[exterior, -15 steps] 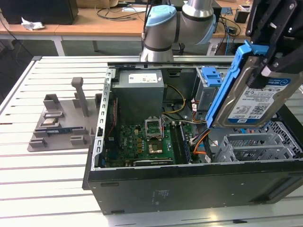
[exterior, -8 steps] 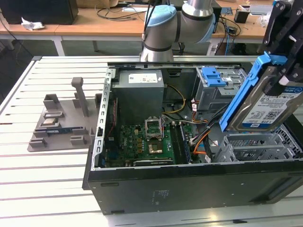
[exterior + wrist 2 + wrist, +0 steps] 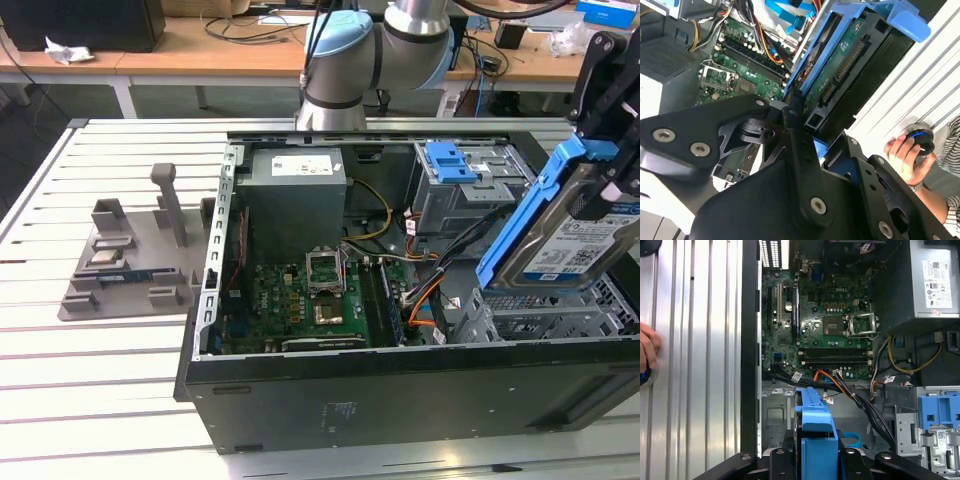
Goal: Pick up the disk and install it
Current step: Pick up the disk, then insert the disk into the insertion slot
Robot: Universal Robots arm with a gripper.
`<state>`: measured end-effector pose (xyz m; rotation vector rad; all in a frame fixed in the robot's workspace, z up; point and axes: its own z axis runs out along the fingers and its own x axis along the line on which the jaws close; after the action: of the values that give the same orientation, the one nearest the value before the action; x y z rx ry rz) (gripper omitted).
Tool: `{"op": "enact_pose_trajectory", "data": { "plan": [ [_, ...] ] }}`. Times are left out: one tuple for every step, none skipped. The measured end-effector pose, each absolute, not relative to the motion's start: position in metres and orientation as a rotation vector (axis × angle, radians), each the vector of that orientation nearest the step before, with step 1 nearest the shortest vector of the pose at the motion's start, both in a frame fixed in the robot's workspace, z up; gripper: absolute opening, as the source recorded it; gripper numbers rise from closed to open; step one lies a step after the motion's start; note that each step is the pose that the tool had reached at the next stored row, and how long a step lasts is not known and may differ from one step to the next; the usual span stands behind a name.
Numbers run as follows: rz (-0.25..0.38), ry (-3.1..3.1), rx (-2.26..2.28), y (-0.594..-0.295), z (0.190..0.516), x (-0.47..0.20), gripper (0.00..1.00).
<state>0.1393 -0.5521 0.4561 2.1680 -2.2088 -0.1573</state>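
Note:
The disk (image 3: 565,235) is a silver drive with a blue-and-white label and blue carrier rails. It hangs tilted at the exterior view's right, over the open computer case (image 3: 400,390) and just above a perforated metal bay (image 3: 545,318). My gripper (image 3: 608,165) is shut on the disk's upper end. In the second wrist view the black fingers (image 3: 792,117) clamp the disk (image 3: 850,65), whose circuit-board side shows. In the first wrist view the blue carrier (image 3: 815,435) sticks out from the gripper (image 3: 815,462) above the case floor.
Inside the case are a green motherboard (image 3: 300,290), a grey power supply (image 3: 295,190), orange and black cables (image 3: 425,290) and a metal cage with a blue latch (image 3: 450,160). A grey holder block (image 3: 130,255) stands on the slatted table. A person's hand (image 3: 905,155) rests beside the case.

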Motion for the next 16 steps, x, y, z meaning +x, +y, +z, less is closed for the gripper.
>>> {"op": "enact_pose_trajectory", "data": {
  "plan": [
    [-0.157,-2.209,2.168,-0.552,0.4559,0.1408,0.37],
    [-0.157,-2.209,2.168,-0.552,0.4559,0.1408,0.37],
    [-0.157,-2.209,2.168,-0.552,0.4559,0.141,0.37],
    [-0.157,-2.209,2.168,-0.552,0.4559,0.1412,0.37],
    [-0.157,-2.209,2.168,-0.552,0.4559,0.1412,0.37],
    [-0.157,-2.209,2.168,-0.552,0.4559,0.1412,0.37],
    [-0.157,-2.209,2.168,-0.552,0.4559,0.1412,0.37],
    [-0.157,-2.209,2.168,-0.552,0.4559,0.1412,0.37],
    [-0.157,-2.209,2.168,-0.552,0.4559,0.1412,0.37],
    [-0.157,-2.209,2.168,-0.552,0.4559,0.1412,0.37],
    [-0.157,-2.209,2.168,-0.552,0.4559,0.1412,0.37],
    [-0.157,-2.209,2.168,-0.552,0.4559,0.1412,0.37],
    [-0.157,-2.209,2.168,-0.552,0.4559,0.1413,0.37],
    [-0.157,-2.209,2.168,-0.552,0.4559,0.1413,0.37],
    [-0.157,-2.209,2.168,-0.552,0.4559,0.1413,0.37],
    [-0.157,-2.209,2.168,-0.5521,0.4556,0.1413,0.37]
  ]
}}
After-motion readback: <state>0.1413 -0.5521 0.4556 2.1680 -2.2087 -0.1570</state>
